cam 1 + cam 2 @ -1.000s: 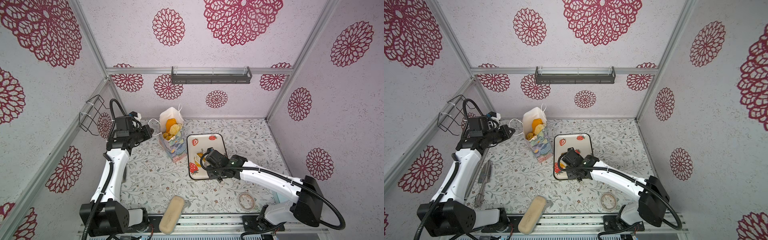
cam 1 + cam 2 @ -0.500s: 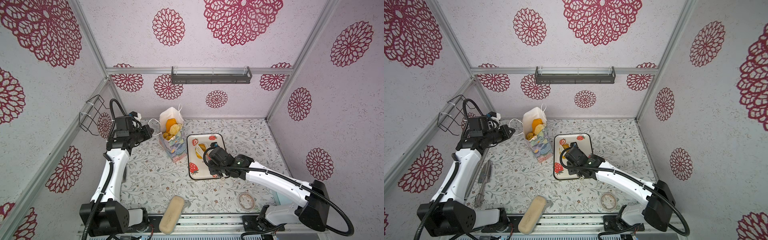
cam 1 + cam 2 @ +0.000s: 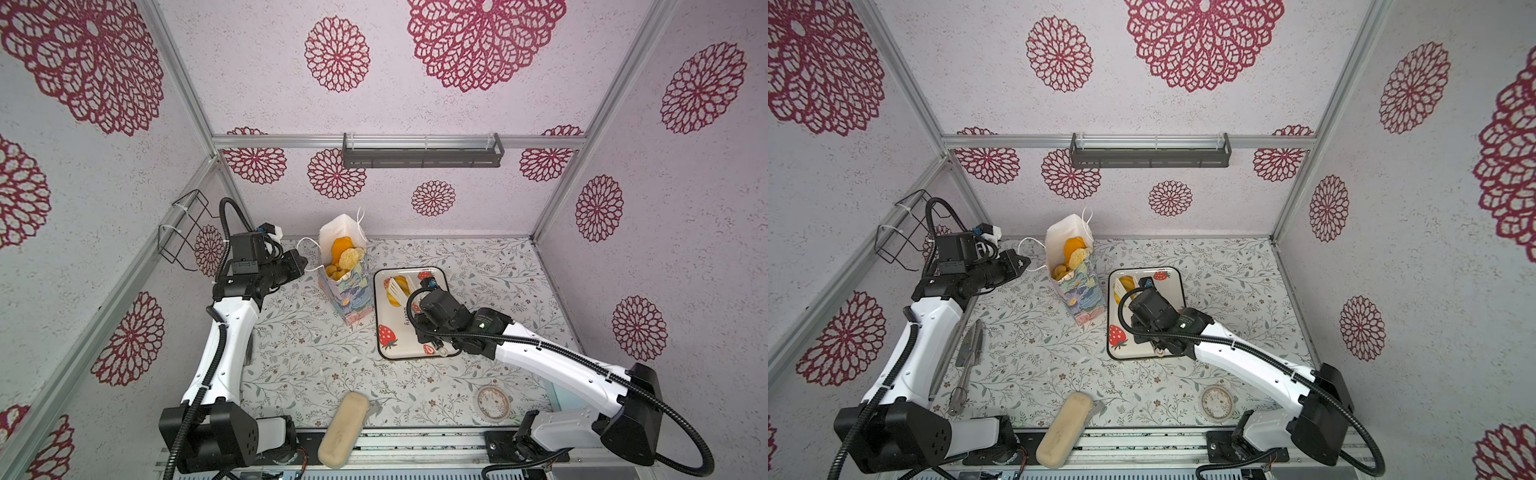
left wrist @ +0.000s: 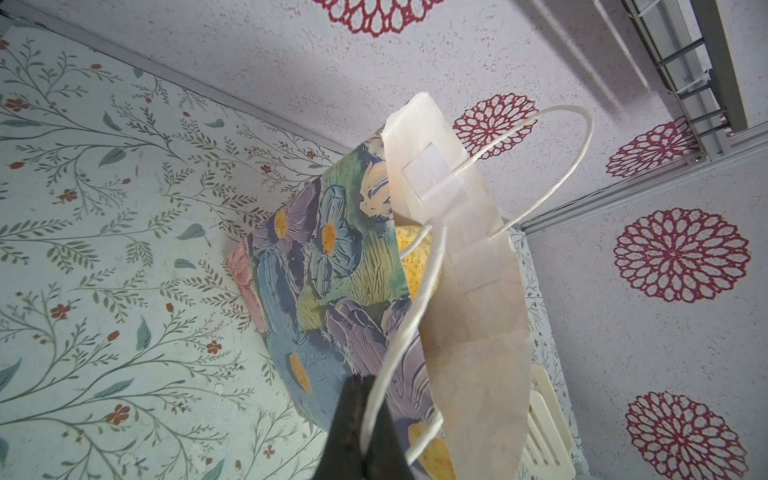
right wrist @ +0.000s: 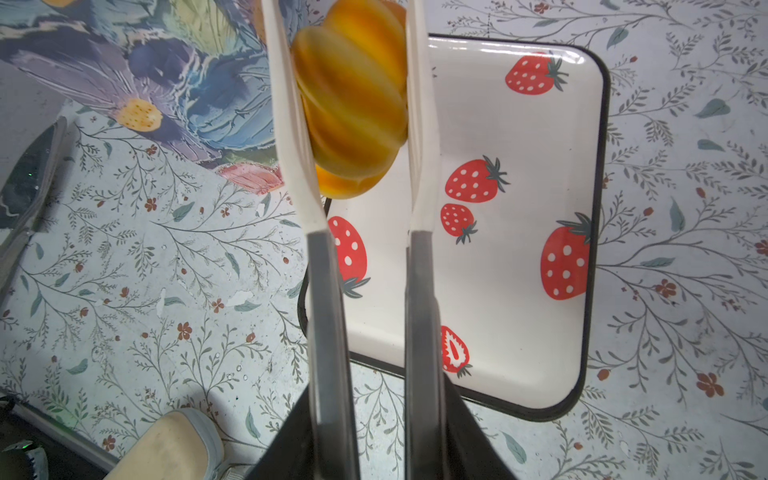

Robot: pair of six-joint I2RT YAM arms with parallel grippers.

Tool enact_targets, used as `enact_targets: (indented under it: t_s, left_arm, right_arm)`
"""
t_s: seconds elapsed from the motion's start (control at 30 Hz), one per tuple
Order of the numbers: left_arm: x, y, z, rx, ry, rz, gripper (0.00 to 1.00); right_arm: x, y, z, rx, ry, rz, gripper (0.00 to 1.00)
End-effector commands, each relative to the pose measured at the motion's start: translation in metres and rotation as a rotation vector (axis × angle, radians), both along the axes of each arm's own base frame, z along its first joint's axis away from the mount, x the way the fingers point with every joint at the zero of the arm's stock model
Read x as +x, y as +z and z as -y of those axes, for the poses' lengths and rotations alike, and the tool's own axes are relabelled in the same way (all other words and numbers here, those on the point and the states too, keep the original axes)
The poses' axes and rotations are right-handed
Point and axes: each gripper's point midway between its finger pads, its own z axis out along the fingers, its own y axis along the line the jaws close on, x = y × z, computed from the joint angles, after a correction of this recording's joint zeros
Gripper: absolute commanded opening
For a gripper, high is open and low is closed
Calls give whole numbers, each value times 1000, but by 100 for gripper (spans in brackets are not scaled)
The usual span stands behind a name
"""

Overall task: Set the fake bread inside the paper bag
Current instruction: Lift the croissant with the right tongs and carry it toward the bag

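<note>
AT THE TABLE: The right gripper [image 5: 347, 50] pinches a ridged golden piece of fake bread [image 5: 353, 104] with white-tipped tongs [image 5: 419, 124], just above the strawberry tray [image 5: 532, 137], whose visible floor is otherwise bare. Beside it stands the paper bag [image 3: 353, 291], its mouth heaped with pastries [image 3: 343, 253]. The left gripper [image 4: 363, 388] is clamped on a cord handle [image 4: 415, 299]. The carry should rise above the rim before crossing and release only over the opening, since the full bag could tip.
</note>
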Motion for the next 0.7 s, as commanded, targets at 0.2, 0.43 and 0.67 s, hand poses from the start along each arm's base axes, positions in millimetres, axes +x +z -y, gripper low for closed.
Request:
enact_targets:
  t_s: [0.2,0.43,0.67]
  left_arm:
    - [1,1,-3,-2,8,12,0]
    - [1,0,-3,-3,8,9,0]
    - [1,0,-3,-2,8,10,0]
  right_arm:
    - [19,68,-4,83,-6,170,39]
    - [26,95,-13,94,21,227,39]
    - [31,118,-25,114,55,264,39]
